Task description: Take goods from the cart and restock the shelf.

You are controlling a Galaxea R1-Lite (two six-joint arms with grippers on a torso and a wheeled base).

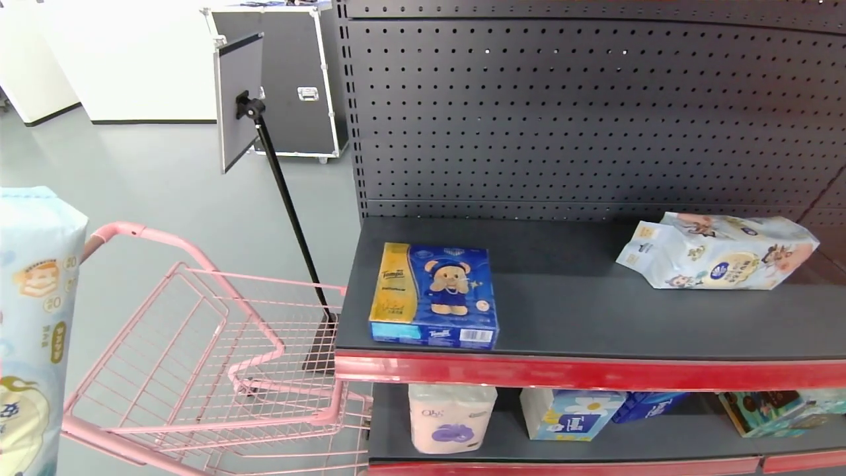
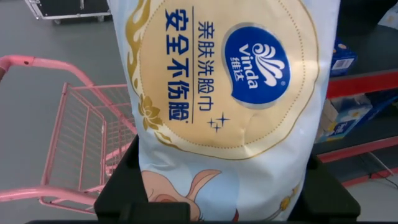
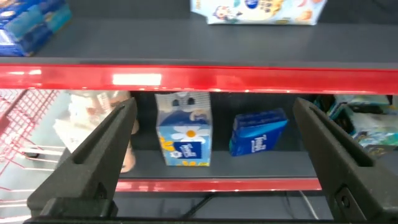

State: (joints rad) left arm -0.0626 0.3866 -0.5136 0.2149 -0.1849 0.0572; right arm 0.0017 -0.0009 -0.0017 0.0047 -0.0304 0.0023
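My left gripper (image 2: 224, 199) is shut on a pale blue pack of face towels (image 2: 230, 93), held upright above the pink wire cart (image 1: 198, 370); the same pack (image 1: 30, 330) stands at the left edge of the head view. A blue tissue box (image 1: 433, 294) lies near the front left of the dark shelf (image 1: 568, 317), and a similar pale pack (image 1: 717, 251) lies at its back right. My right gripper (image 3: 211, 162) stands open in front of the shelf's red edge (image 3: 199, 78), with nothing between its fingers.
The lower shelf holds a white roll pack (image 1: 451, 416), a flowered tissue box (image 1: 568, 413), a blue pack (image 1: 648, 403) and other goods at the right. A stand with a tilted panel (image 1: 239, 99) rises between cart and shelf. A black flight case (image 1: 291, 79) stands behind.
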